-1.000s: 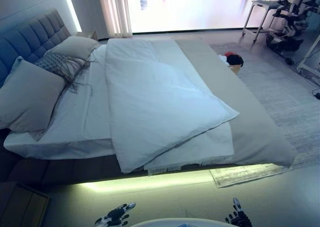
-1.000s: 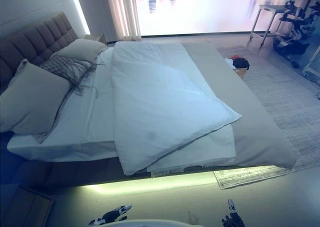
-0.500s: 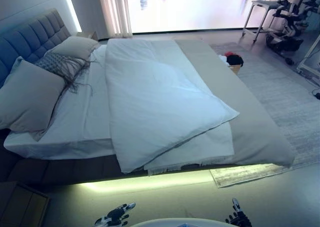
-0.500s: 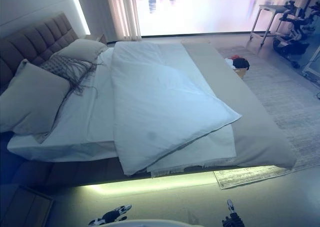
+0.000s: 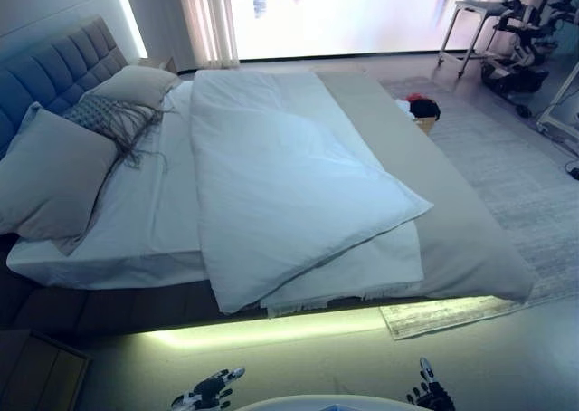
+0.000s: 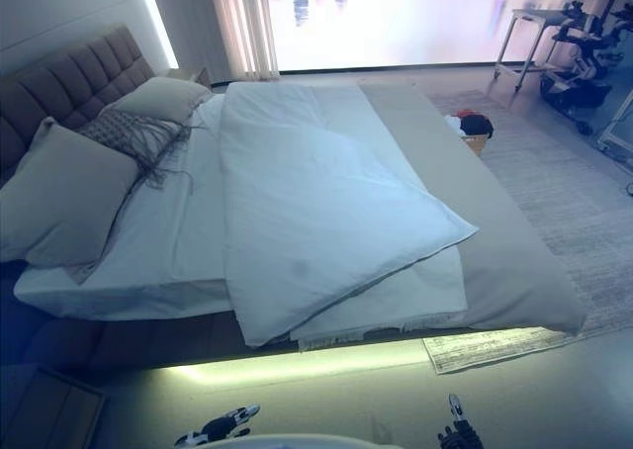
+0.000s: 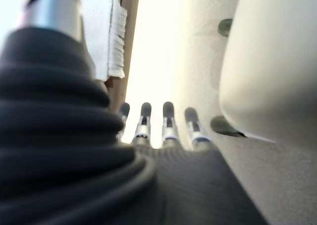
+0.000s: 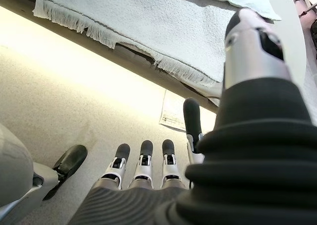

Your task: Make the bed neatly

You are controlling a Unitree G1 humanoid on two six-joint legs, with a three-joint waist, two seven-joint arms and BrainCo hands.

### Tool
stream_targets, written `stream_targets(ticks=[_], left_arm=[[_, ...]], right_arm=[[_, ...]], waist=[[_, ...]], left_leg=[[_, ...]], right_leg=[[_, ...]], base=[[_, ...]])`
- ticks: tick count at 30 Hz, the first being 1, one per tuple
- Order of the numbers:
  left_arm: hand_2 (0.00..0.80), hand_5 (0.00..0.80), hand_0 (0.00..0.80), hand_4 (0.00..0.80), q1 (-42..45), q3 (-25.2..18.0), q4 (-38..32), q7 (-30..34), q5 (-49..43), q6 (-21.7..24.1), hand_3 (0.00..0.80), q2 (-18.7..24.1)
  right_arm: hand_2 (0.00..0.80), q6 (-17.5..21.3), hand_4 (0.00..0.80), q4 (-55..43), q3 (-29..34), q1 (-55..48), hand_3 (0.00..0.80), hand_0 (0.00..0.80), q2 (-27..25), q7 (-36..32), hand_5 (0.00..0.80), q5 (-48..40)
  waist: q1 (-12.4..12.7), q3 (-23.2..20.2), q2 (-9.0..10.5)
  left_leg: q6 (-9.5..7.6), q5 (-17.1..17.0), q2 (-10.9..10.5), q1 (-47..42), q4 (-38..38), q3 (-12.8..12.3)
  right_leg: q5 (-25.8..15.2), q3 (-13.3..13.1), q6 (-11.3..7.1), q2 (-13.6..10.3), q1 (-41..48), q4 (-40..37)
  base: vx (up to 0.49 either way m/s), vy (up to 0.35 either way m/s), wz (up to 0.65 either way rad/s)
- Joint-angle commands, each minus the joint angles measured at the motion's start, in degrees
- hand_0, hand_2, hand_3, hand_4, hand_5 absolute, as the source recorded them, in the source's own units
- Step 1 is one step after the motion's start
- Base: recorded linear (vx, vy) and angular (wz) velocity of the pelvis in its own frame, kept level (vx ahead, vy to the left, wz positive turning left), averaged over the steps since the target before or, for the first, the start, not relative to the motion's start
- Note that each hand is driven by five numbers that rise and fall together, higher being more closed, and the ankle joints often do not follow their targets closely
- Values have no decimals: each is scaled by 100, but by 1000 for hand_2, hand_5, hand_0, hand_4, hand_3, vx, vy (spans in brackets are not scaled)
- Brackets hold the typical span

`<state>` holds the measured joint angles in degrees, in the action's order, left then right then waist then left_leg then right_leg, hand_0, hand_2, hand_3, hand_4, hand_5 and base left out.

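Observation:
A wide bed fills the eye views. A white duvet (image 5: 280, 185) lies folded back on itself along the middle, over a fringed white blanket (image 5: 380, 271) and a grey bedspread (image 5: 452, 221) toward the foot. The white sheet (image 5: 154, 212) is bare near the head. A large grey pillow (image 5: 50, 171), a fringed cushion (image 5: 109, 117) and a second pillow (image 5: 136, 83) lean on the padded headboard (image 5: 54, 67). My left hand (image 5: 210, 391) and right hand (image 5: 425, 395) hang low over the floor, well short of the bed, fingers straight and empty.
A pale rug (image 5: 525, 176) lies past the bed's foot, with a basket of clothes (image 5: 421, 112) on it. A metal table (image 5: 470, 26) and equipment (image 5: 529, 58) stand at the far right. A wooden nightstand (image 5: 36, 375) sits at the lower left. A lit strip glows under the bed.

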<state>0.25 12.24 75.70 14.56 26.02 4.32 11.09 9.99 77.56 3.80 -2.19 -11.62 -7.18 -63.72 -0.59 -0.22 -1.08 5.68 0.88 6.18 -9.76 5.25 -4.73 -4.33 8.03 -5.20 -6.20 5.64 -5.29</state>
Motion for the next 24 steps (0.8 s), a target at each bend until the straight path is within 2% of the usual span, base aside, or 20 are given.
stream_targets(ticks=[1, 5, 11, 14, 16, 19, 20, 21, 22, 23, 24], left_arm=[[0, 0, 0, 0, -429, -118, 432, -41, 40, 83, 0, -150], [0, 0, 0, 0, -429, -171, 449, -87, 64, 117, 0, -122], [0, 0, 0, 0, -497, -383, 263, -179, 469, 113, 0, -24], [0, 0, 0, 0, -507, -435, 164, -201, 551, 99, 0, 3], [0, 0, 0, 0, -490, -471, 182, -210, 508, 119, 0, 11], [0, 0, 0, 0, -342, -522, 205, -157, 600, 235, 0, -1], [0, 0, 0, 0, -265, -586, 196, -118, 667, 261, 0, -31], [0, 0, 0, 0, -226, -639, 198, -110, 713, 253, 0, -46], [0, 0, 0, 0, -142, -703, 223, -97, 727, 296, 0, -67], [0, 0, 0, 0, -121, -724, 232, -86, 709, 304, 0, -70], [0, 0, 0, 0, -73, -729, 274, -94, 748, 245, 0, -43]], right_arm=[[0, 194, 0, 418, 181, 608, 0, 0, 138, 11, 0, -1], [0, 155, 0, 413, 155, 634, 0, 0, 155, 10, 0, -23], [0, -62, 0, 357, 113, 708, 0, 0, 45, -96, 0, 138], [0, -107, 0, 305, 103, 769, 0, 0, -38, -97, 0, 219], [0, -92, 0, 310, 51, 822, 0, 0, -72, -117, 0, 402], [0, -84, 0, 194, -64, 816, 0, 0, -134, -61, 0, 604], [0, -118, 0, 134, -60, 831, 0, 0, -179, -29, 0, 766], [0, -127, 0, 106, -53, 843, 0, 0, -202, 0, 0, 831], [0, -106, 0, 110, -31, 843, 0, 0, -212, -52, 0, 862], [0, -102, 0, 123, -25, 845, 0, 0, -222, -79, 0, 877], [0, -140, 0, 127, -42, 854, 0, 0, -266, -134, 0, 1015]], waist=[[2, 240, 154], [-27, 244, 122], [-99, 314, 97], [-106, 395, 140], [-95, 494, 230], [-21, 667, 263], [86, 803, 221], [143, 860, 182], [206, 902, 102], [225, 918, 95], [298, 884, -6]], left_leg=[[-399, 21, -412, 11, -25, -123], [-409, 30, -411, -29, -25, -138], [-376, 0, -307, -138, -127, -177], [-334, 86, -217, 23, -629, -142], [-362, 115, -187, 289, -1402, -81], [-331, -411, -167, 992, -2594, 44], [-274, -592, -390, 1456, -2885, 186], [-253, -642, -503, 1601, -2898, 242], [-194, -738, -526, 1669, -2415, 153], [-192, -754, -516, 1638, -2250, 97], [-136, -955, -445, 1758, -1533, 17]], right_leg=[[94, -89, -7, 114, 297, 29], [107, -130, 17, 134, 310, 29], [211, -306, 146, 273, 328, 136], [284, -357, 251, 318, 245, 362], [349, -383, 375, 310, 141, 609], [413, -389, 561, 349, 71, 781], [443, -436, 561, 367, 129, 830], [470, -454, 538, 385, 175, 848], [547, -490, 494, 456, 273, 849], [574, -510, 482, 460, 317, 839], [716, -526, 456, 581, 525, 760]], base=[[25, -32, -1], [30, -46, -7], [41, -116, -9], [42, -157, -7], [72, -170, -14], [65, -105, -21], [92, -36, -11], [150, 37, -16], [162, 57, -31], [304, 93, -54], [281, 74, -55]])
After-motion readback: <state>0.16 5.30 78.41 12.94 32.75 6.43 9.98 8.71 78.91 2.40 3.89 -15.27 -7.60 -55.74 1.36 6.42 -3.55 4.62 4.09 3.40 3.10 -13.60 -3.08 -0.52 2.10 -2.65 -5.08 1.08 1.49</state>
